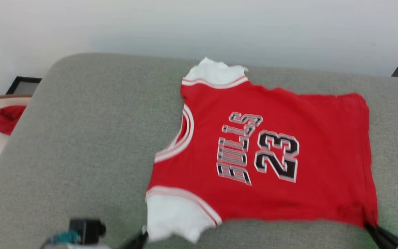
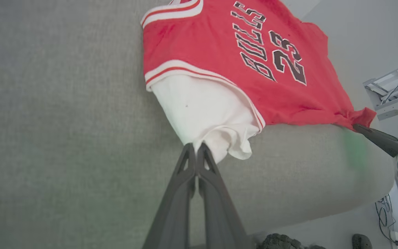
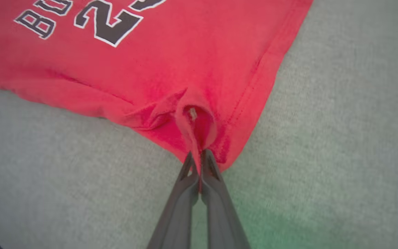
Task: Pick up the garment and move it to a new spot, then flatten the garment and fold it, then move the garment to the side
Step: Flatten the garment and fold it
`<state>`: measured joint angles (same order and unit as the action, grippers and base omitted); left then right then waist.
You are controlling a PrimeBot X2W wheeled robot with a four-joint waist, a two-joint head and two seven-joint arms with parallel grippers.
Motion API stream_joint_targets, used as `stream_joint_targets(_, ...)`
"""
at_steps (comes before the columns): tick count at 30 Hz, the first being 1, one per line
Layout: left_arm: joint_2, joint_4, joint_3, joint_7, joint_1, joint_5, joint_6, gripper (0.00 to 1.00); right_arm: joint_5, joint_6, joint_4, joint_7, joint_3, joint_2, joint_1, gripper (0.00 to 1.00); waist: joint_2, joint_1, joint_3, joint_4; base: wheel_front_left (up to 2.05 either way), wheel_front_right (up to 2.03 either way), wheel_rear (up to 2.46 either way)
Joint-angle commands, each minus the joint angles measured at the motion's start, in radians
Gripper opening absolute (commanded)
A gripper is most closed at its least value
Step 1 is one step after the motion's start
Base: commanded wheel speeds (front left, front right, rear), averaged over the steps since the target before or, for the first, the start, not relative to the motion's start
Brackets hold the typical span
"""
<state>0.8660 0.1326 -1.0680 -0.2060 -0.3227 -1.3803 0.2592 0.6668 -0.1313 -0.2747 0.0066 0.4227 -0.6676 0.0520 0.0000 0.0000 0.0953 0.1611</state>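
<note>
Jaws pinch the garment [image 1: 306, 114] on both sides: my left gripper [image 2: 195, 148] at a white sleeve [image 2: 199, 107], right gripper [image 3: 199, 155] at the hem corner [image 3: 216, 138]. It lies lengthwise across the grey cushion [image 1: 81, 145], neck to my left.

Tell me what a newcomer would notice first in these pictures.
The bright red garment with black BULLS 23 lettering comes first, spread out on the grey cushion in the middle of the head view. Next come the two dark grippers at the near edge. The left gripper is shut on the white sleeve, and the right gripper is shut on the red hem corner.
</note>
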Motion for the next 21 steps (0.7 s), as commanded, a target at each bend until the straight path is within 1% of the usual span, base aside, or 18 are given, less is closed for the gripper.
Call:
stream_joint_targets(1, 0.001, 0.016, -0.004, -0.007, 0.029, -0.013, 0.013, 0.0, -0.01, 0.001, 0.016, 0.01, -0.03, -0.006, -0.038, 0.0, 0.0, 0.0, -0.001, -0.001, 0.0, 0.0, 0.0)
stream_joint_targets(4, 0.002, 0.053, 0.002, -0.022, 0.089, -0.046, 0.042, 0.0, -0.018, 0.001, 0.08, 0.049, -0.087, 0.008, -0.142, 0.0, 0.0, 0.0, 0.009, -0.002, 0.0, 0.0, 0.0)
stream_joint_targets(6, 0.009, 0.07, 0.009, -0.031, 0.112, -0.048, 0.056, 0.0, -0.017, 0.001, 0.112, 0.074, -0.129, 0.022, -0.191, 0.0, 0.0, 0.0, 0.013, -0.005, 0.0, 0.0, 0.0)
stream_joint_targets(8, 0.016, 0.082, 0.017, -0.036, 0.125, -0.049, 0.068, 0.0, -0.022, 0.001, 0.142, 0.101, -0.163, 0.039, -0.222, 0.0, 0.0, 0.0, 0.016, -0.008, 0.0, 0.0, 0.0)
stream_joint_targets(10, 0.036, 0.098, 0.024, -0.039, 0.122, -0.035, 0.081, 0.0, -0.023, 0.001, 0.171, 0.123, -0.186, 0.057, -0.236, 0.0, 0.0, 0.0, 0.017, -0.018, 0.0, 0.0, 0.0)
stream_joint_targets(12, 0.052, 0.122, 0.035, -0.039, 0.101, -0.019, 0.092, 0.0, -0.03, 0.001, 0.195, 0.139, -0.212, 0.073, -0.244, 0.0, 0.0, 0.0, 0.017, -0.028, 0.0, 0.0, 0.0)
stream_joint_targets(16, 0.108, 0.181, 0.055, -0.013, 0.038, 0.028, 0.121, 0.0, -0.036, 0.001, 0.251, 0.187, -0.253, 0.096, -0.218, 0.0, 0.0, 0.0, 0.025, -0.051, 0.0, 0.0, 0.0)
stream_joint_targets(21, 0.159, 0.235, 0.075, 0.074, -0.105, 0.113, 0.133, 0.0, -0.055, 0.001, 0.304, 0.259, -0.293, 0.117, -0.143, 0.0, 0.0, 0.0, 0.042, -0.078, 0.0, 0.0, 0.0)
